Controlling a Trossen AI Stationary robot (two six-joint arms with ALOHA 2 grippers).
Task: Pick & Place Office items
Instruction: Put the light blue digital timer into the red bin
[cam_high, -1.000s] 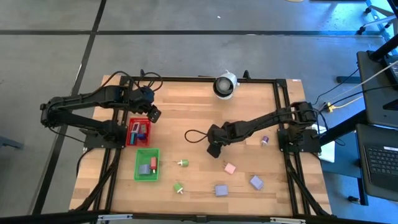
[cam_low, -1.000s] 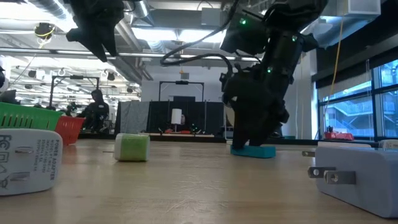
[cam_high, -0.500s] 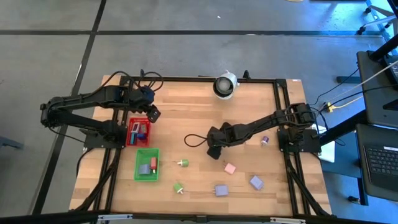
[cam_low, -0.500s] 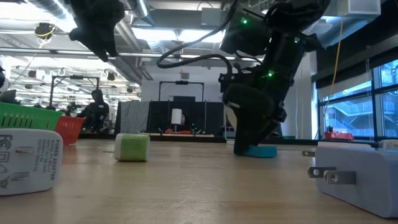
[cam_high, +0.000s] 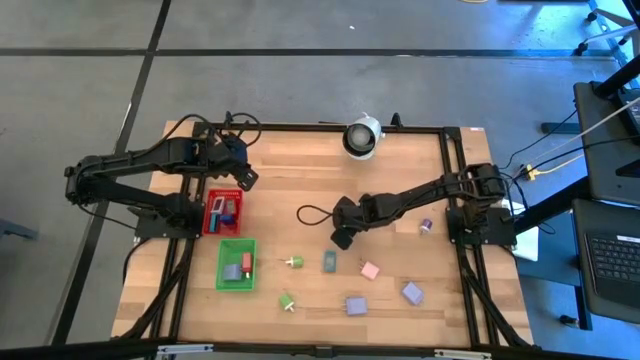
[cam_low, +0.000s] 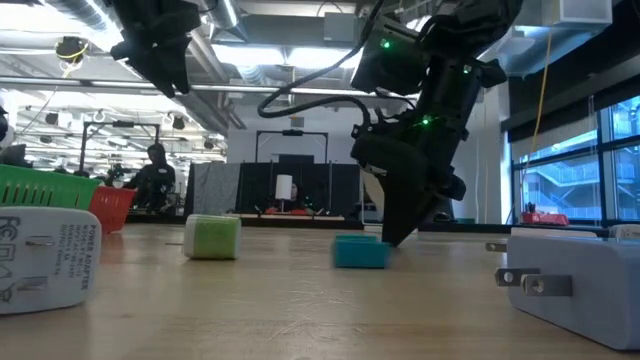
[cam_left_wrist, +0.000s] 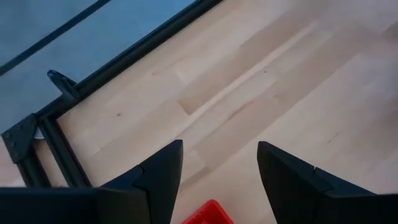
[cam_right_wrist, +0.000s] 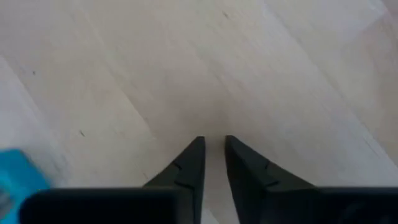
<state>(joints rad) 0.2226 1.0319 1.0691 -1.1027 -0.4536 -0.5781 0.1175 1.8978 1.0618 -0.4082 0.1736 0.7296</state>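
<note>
My right gripper (cam_high: 340, 239) stands shut at the table's middle, fingertips down at the wood (cam_right_wrist: 211, 146), with nothing between them. A teal block (cam_high: 329, 262) lies free on the table just nearer than it, and also shows low (cam_low: 360, 252) and at the wrist view's edge (cam_right_wrist: 18, 177). My left gripper (cam_high: 245, 180) hangs open over the far end of the red tray (cam_high: 208, 214), holding nothing (cam_left_wrist: 217, 168). Loose on the table lie a pink block (cam_high: 370, 270), two lavender blocks (cam_high: 355, 305), a small purple piece (cam_high: 426, 226) and two green pins (cam_high: 293, 262).
A green tray (cam_high: 222, 270) with pieces in it lies nearer than the red tray. A white round object (cam_high: 362, 137) sits at the far edge. A dark cable loop (cam_high: 310, 215) lies left of my right gripper. White plug-like blocks (cam_low: 575, 275) stand near the front edge.
My right gripper has shut. The teal block that stood between its fingertips has come out and slid toward the table's near edge, where it now lies free on the wood.
</note>
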